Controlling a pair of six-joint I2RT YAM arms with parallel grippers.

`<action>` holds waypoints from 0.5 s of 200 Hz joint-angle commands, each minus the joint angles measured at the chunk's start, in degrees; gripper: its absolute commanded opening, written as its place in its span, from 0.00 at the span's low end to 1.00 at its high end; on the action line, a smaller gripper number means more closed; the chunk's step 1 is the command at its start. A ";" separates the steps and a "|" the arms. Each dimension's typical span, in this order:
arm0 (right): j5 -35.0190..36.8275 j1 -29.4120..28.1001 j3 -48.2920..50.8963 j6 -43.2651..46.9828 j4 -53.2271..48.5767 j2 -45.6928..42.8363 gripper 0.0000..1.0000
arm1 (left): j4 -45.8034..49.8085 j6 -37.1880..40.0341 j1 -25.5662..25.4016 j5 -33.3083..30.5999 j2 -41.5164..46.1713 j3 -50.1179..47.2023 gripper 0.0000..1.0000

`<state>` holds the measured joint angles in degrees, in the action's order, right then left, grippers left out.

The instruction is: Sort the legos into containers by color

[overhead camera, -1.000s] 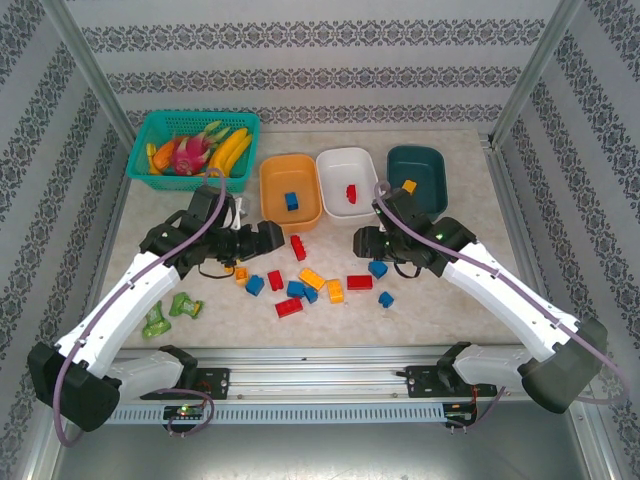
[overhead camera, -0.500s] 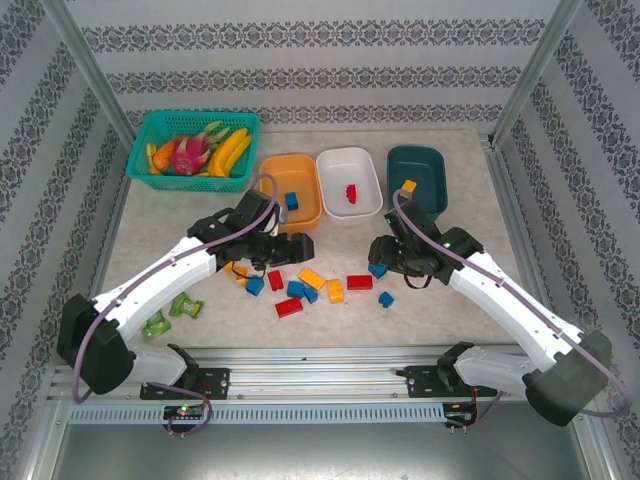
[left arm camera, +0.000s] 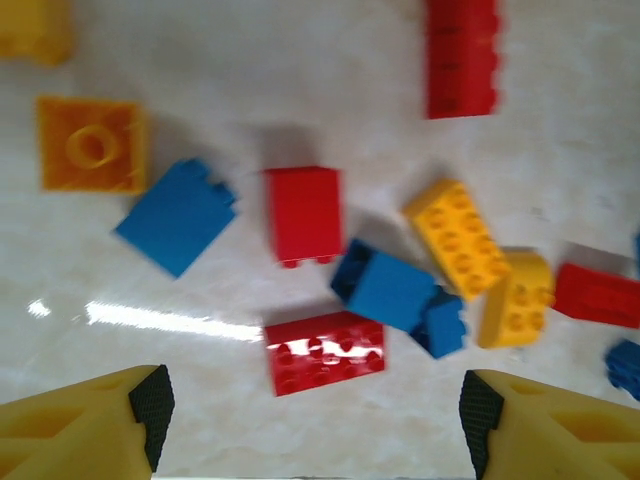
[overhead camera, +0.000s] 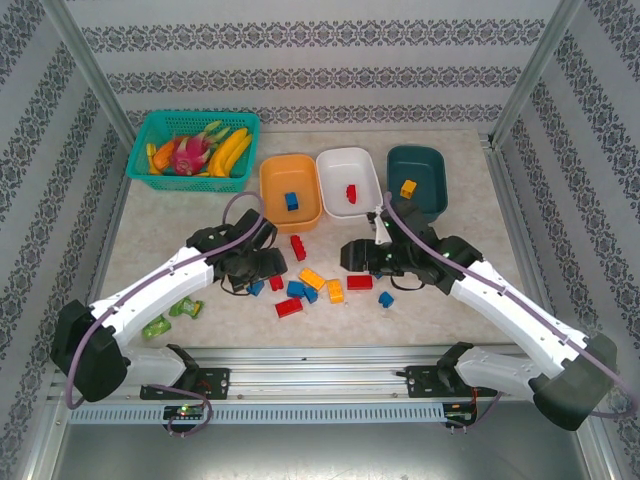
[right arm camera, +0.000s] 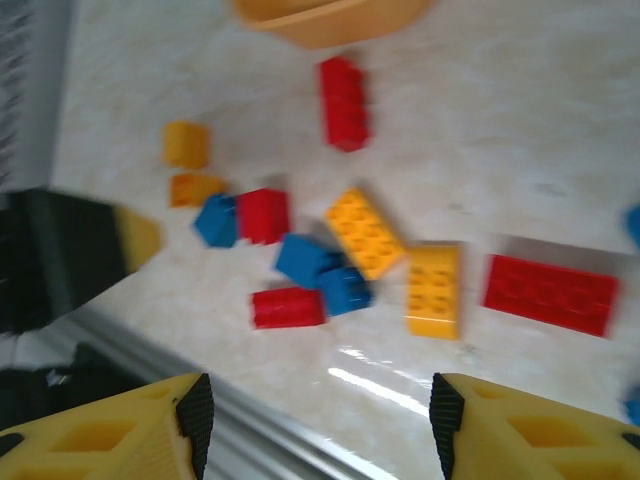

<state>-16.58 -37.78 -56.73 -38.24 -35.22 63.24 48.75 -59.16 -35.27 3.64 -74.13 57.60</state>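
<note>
Red, blue and yellow legos [overhead camera: 311, 279] are seen scattered mid-table, toward the near edge of the table [overhead camera: 465, 200]. One blue brick [overhead camera: 291, 200] is held in the orange tub [overhead camera: 283, 172], one red brick [overhead camera: 351, 193] in the white tub [overhead camera: 340, 165], one yellow brick [overhead camera: 407, 187] in the dark teal tub [overhead camera: 425, 165]; tubs are lined toward the far edge. Left gripper [left arm camera: 315, 420] is spread wide, empty, above the loose pile. Right gripper [right arm camera: 320, 415] is likewise parted, nothing held.

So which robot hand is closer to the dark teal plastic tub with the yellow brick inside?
Right. The right gripper is just near-left of the dark teal plastic tub. The left gripper is farther left, past the loose bricks, in front of the orange tub.
</note>
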 commanded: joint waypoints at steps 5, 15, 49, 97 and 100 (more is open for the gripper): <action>-6.35 -1.02 -0.14 3.66 4.77 1.98 0.62 | 1.61 -14.01 3.01 -2.54 1.62 -4.18 0.77; -6.74 -1.47 -0.17 3.53 5.04 2.55 0.62 | -1.46 -17.65 3.55 -2.27 2.52 -6.48 0.76; -8.16 -2.41 0.64 3.37 6.22 3.16 0.63 | -9.04 -28.59 4.76 -2.27 1.77 -11.18 0.76; -10.74 -2.74 2.09 3.50 8.95 2.97 0.64 | -11.65 -31.30 5.31 -2.41 -5.54 -8.13 0.80; -10.73 -2.80 2.14 3.49 8.94 2.94 0.65 | -11.59 -31.52 5.37 -2.61 -5.84 -8.00 0.81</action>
<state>-25.10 -39.66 -55.46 -35.70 -28.32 66.37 39.35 -86.24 -30.61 2.70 -77.78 47.00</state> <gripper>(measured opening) 0.642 0.790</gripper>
